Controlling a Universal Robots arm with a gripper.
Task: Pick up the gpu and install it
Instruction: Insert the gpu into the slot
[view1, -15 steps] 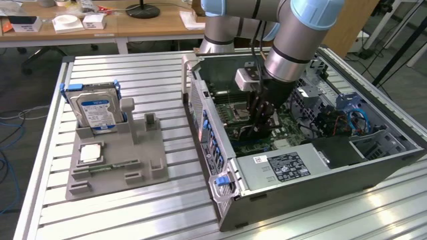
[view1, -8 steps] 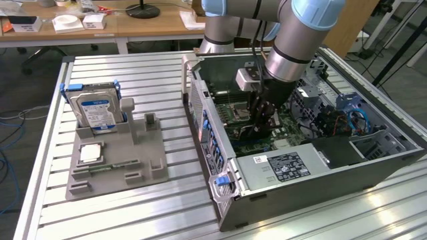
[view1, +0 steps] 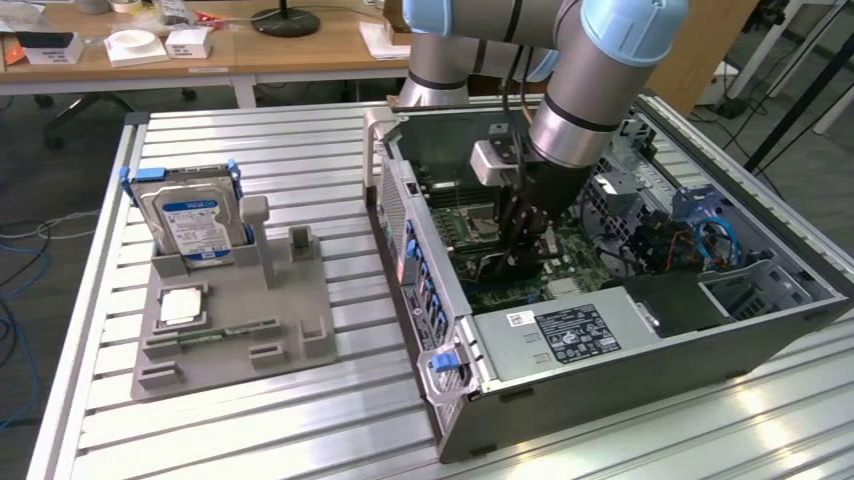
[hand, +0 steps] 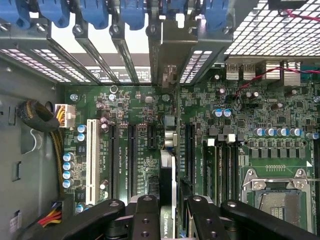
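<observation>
Pinching the gpu (hand: 168, 172) edge-on above the motherboard (hand: 140, 100), the gripper (hand: 167, 212) must hold it square and upright for seating.

The motherboard (hand: 140, 150) is showing green, dotted with blue capacitors (hand: 68, 170); one white slot (hand: 91, 155) is standing out among black ones; the black pincer (hand: 170, 210) is matching the dark gpu (hand: 167, 172); the hard drive (view1: 196, 225) is showing silver, blue and white; the ribbed surface (view1: 267, 420) is gleaming silver.

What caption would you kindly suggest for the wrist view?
Black gripper holding the thin flat gpu card edge-on over the green motherboard.
</observation>
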